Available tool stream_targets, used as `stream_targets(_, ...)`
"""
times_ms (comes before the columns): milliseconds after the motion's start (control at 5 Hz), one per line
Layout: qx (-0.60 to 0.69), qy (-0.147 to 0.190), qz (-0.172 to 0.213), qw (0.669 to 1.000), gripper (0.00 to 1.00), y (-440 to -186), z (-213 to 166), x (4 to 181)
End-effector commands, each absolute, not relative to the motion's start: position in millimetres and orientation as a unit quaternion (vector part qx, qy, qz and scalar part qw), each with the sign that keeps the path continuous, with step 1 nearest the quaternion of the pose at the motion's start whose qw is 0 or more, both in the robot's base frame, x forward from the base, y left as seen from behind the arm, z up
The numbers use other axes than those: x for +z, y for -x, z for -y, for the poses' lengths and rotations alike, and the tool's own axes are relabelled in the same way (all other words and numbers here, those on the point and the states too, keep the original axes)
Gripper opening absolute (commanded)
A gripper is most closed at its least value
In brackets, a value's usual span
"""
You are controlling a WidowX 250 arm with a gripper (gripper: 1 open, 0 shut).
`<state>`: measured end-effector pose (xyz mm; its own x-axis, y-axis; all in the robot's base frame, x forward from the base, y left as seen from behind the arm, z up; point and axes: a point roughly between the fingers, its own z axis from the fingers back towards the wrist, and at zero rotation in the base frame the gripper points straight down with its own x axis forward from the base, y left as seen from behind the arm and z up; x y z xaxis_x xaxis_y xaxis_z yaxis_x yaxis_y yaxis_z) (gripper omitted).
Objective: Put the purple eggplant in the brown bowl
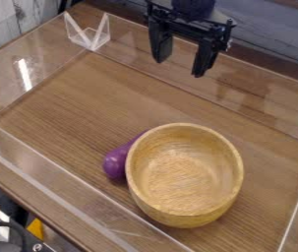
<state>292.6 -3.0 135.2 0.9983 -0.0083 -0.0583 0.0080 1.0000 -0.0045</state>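
A large light-brown wooden bowl [184, 172] stands on the wooden table at the lower middle of the camera view. The purple eggplant [116, 162] lies on the table against the bowl's left outer wall, partly hidden behind the rim. My black gripper [178, 59] hangs at the top middle, well above and behind the bowl. Its fingers [156, 44] point down and stand apart, open, with nothing between them.
Clear acrylic walls [33, 59] enclose the wooden table [86, 108] on all sides. A small clear triangular stand [89, 32] sits at the far left corner. A dark edge with cables runs along the bottom left.
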Motion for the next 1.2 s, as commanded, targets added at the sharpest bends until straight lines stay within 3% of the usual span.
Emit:
stream_targets(0,-0.013,0.005,-0.037,0.999,1.0,-289,3,124.3)
stream_targets(400,0.001,0.011,-0.04,0.999,1.0,-258,-40,114.2)
stream_targets(1000,0.036,0.01,-0.03,0.999,1.0,-241,-51,86.1)
